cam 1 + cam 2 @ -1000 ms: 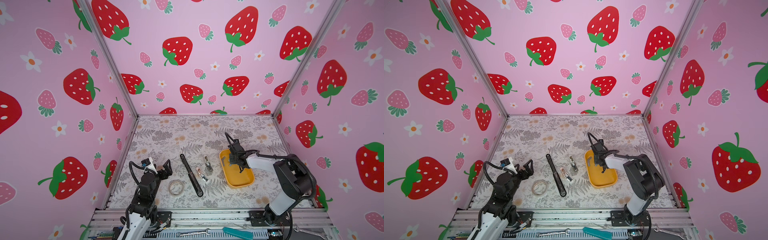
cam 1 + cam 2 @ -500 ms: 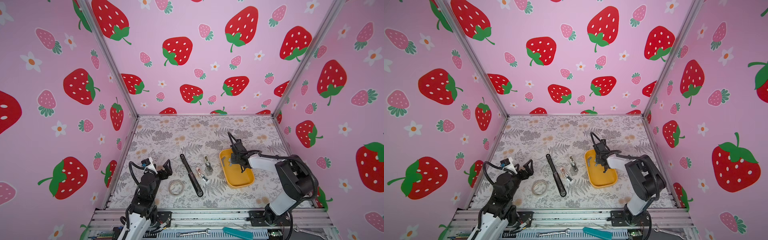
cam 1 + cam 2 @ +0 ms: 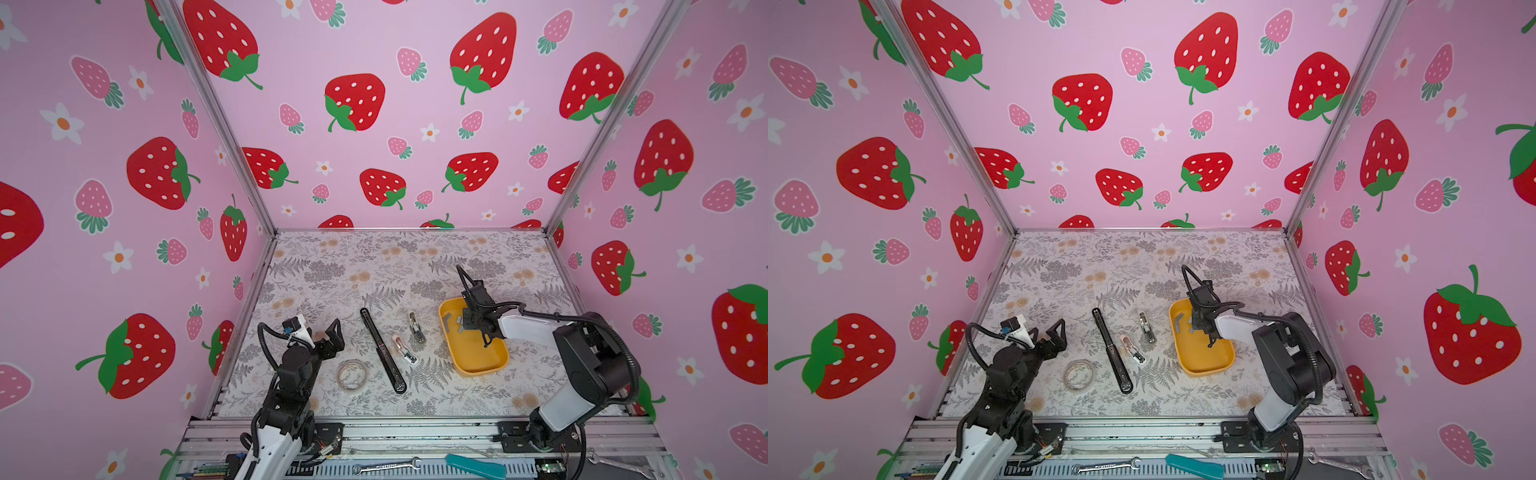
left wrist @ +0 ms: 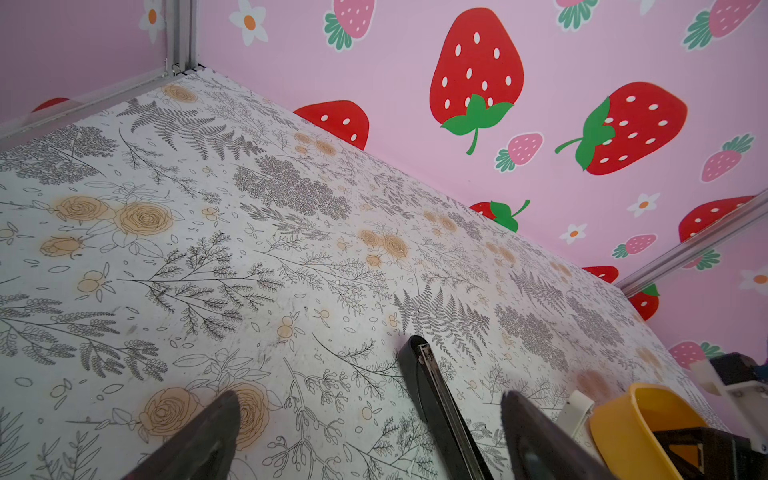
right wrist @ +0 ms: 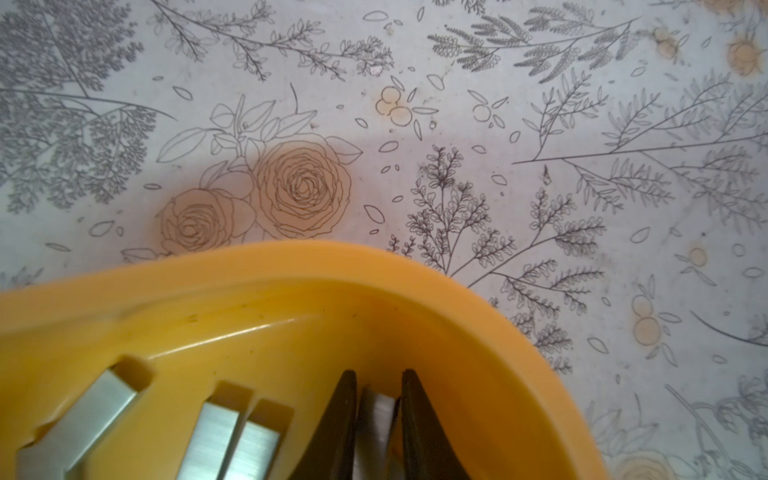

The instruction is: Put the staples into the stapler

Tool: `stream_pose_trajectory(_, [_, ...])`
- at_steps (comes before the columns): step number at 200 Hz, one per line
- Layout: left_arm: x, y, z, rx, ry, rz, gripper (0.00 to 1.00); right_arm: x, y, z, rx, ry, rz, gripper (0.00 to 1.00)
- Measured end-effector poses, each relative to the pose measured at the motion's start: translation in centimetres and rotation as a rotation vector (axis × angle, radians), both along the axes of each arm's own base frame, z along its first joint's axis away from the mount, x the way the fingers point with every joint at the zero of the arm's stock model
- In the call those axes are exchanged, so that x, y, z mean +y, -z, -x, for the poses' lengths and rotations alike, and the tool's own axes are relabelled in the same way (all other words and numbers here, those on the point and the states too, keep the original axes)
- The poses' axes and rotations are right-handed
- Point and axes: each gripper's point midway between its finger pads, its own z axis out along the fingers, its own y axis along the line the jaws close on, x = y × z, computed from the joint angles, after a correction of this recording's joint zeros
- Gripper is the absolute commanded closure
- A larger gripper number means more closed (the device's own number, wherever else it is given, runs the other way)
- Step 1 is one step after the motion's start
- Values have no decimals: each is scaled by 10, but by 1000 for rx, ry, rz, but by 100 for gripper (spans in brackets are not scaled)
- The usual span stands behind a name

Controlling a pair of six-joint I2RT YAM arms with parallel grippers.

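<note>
In both top views the right gripper [image 3: 463,328] [image 3: 1192,328] reaches down into the far end of the yellow tray [image 3: 478,370] [image 3: 1204,370], as it did a second ago. It has edged slightly to the right among the staples [image 3: 445,322] [image 3: 1178,322]. The left gripper [image 3: 322,332] [image 3: 1047,332] has not moved. It hangs near the left edge with its jaws wide apart and empty. The two small staplers [image 3: 417,328] [image 3: 1147,328] lie untouched between the long black bar [image 3: 382,351] [image 3: 1113,353] and the tray.

The left wrist view confirms this. The left gripper [image 4: 370,399] holds nothing, and the bar [image 4: 436,407] lies between its spread fingers.

The right wrist view shows the real change. The right gripper [image 5: 379,386] has pinched in and is now clamped on one grey strip [image 5: 374,424]. The other strips [image 5: 216,436] lie loose on the tray floor beside it.

The pick looks made. The strip probably needs lifting clear next, and no stapler is held yet.
</note>
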Motion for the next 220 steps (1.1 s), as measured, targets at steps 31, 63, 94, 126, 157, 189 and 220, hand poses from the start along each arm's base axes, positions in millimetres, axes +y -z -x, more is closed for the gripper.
stream_pose_trajectory(31, [0, -1, 0, -2, 0, 0, 1, 3, 0, 1, 5, -10, -16, 89])
stream_pose_trajectory(63, [0, -1, 0, -6, 0, 1, 1, 7, 0, 2, 9, -26, -43, 91])
stream_pose_trajectory(94, [0, -2, 1, -12, 1, 3, 1, 15, -7, 11, 7, -69, -104, 91])
stream_pose_trajectory(126, [0, 1, 1, -7, 0, 1, 1, 21, -24, 15, -36, -106, -164, 91])
stream_pose_trajectory(157, [0, 1, 1, -7, 1, 2, 1, 28, -26, 14, -43, -128, -196, 91])
stream_pose_trajectory(189, [0, 1, 1, -7, 1, 2, 1, 32, -7, 18, 12, -140, -193, 91])
stream_pose_trajectory(220, [0, 1, 1, -7, 0, 2, 1, 34, -5, 15, 6, -139, -199, 91])
